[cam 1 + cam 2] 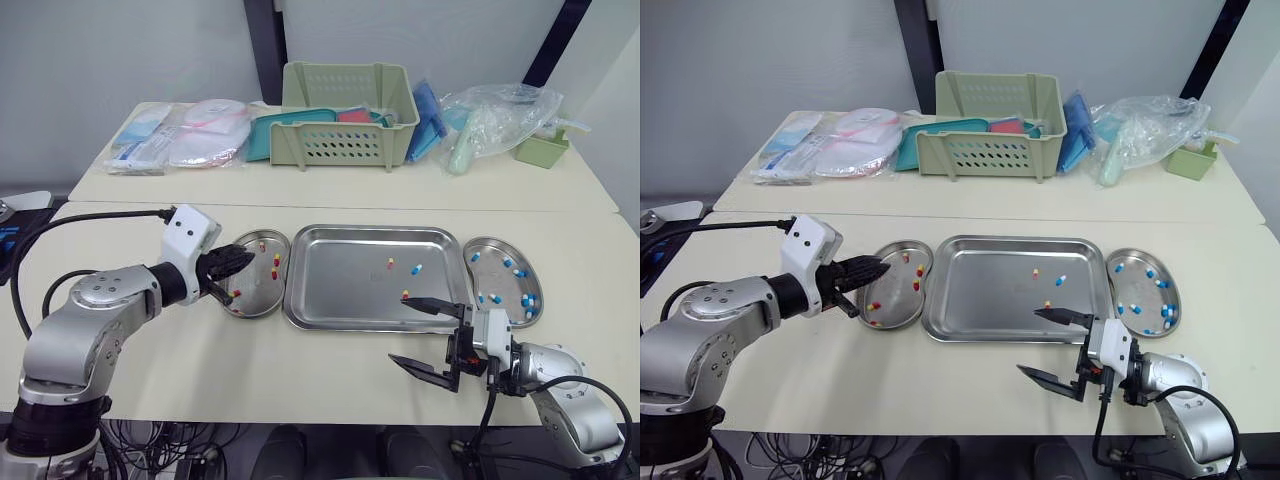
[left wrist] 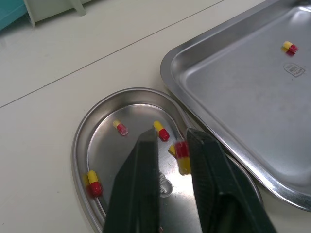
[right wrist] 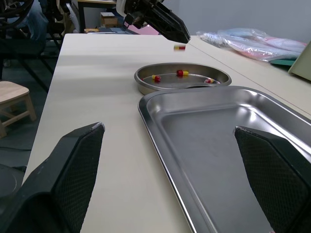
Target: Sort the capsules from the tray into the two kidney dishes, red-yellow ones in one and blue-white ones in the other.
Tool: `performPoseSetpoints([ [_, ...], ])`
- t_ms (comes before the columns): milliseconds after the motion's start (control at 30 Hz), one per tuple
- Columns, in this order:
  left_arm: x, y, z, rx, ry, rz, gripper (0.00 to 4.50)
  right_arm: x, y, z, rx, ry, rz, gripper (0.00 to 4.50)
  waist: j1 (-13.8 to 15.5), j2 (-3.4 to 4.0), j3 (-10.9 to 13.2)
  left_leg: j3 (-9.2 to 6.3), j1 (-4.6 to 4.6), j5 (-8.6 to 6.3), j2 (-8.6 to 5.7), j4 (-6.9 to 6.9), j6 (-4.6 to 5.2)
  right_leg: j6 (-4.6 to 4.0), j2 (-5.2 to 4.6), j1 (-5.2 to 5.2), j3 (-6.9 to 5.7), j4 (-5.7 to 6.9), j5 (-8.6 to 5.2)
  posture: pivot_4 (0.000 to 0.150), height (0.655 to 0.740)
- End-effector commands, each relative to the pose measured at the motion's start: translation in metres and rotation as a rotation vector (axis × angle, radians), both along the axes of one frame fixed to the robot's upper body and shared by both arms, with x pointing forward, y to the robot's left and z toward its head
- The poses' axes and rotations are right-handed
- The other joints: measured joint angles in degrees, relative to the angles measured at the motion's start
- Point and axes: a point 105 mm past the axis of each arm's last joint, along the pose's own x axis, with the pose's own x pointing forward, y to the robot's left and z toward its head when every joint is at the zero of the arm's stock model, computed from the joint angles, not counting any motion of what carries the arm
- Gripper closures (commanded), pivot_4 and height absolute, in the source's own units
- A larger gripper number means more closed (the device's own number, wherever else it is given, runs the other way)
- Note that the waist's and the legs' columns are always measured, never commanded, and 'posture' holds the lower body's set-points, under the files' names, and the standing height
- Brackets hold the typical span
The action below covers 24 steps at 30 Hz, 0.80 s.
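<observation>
Hovering above the left kidney dish [image 1: 262, 295], the left gripper [image 1: 240, 275] is found with fingers narrowly parted and a red-yellow capsule [image 2: 182, 156] loose at their tips. A bounce over the low rim onto the table [image 1: 300, 370] is judged possible. One blue-white capsule [image 1: 417, 268] and two red-yellow ones lie in the tray [image 1: 340, 285]. The right gripper [image 1: 400, 330], fingers wide, is placed at its near edge. No obstruction is noted; the basket [image 1: 345, 130] stands well behind.

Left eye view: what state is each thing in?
Rectangular steel tray: holds three capsules.
Left steel kidney dish: holds red-yellow capsules.
Right steel kidney dish: holds blue-white capsules.
Left black-fingered hand: slightly open above left dish.
Red-yellow capsule: in mid-air under left hand.
Right black-fingered hand: wide open, empty.
</observation>
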Motion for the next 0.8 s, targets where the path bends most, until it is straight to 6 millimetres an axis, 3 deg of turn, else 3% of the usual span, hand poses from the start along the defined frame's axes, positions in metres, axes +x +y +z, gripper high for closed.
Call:
performPoseSetpoints([
  [33,0.000,-0.001,0.017,0.001,-0.059,-0.006,2.38,0.000,-0.002,0.006,0.009,-0.036,-0.007,0.00,0.0,0.00,0.0,0.00,0.00,0.00,0.00,0.00,0.00,0.00,0.00,0.00,0.00,0.00,0.00,0.150,0.7400],
  [267,0.000,0.002,0.022,-0.007,-0.074,0.006,0.08,0.000,-0.003,0.006,0.007,-0.036,-0.009,0.00,0.0,0.00,0.0,0.00,0.01,0.00,0.00,0.00,0.00,0.00,0.00,0.00,0.00,0.00,0.00,0.150,0.7400],
  [567,-0.008,0.015,0.029,-0.039,-0.127,-0.003,0.03,0.000,-0.006,0.007,0.000,-0.045,-0.014,0.00,0.0,0.00,0.0,0.00,0.00,0.00,0.00,0.00,0.00,0.00,0.00,0.00,0.00,0.00,0.00,0.150,0.7400],
  [700,-0.020,0.047,0.022,-0.059,-0.129,0.071,0.03,0.001,-0.021,0.016,-0.013,-0.056,-0.092,0.00,-0.1,0.03,0.0,0.05,0.01,0.00,0.00,-0.05,0.00,0.00,-0.01,-0.02,0.05,-0.02,0.00,0.150,0.7400],
  [800,-0.025,0.083,0.019,-0.083,-0.205,0.185,0.03,0.003,-0.050,0.026,-0.049,-0.041,-0.232,0.00,0.1,0.05,0.0,0.03,0.01,0.00,0.01,-0.06,0.00,0.00,-0.01,-0.02,0.03,-0.02,0.00,0.150,0.7400],
])
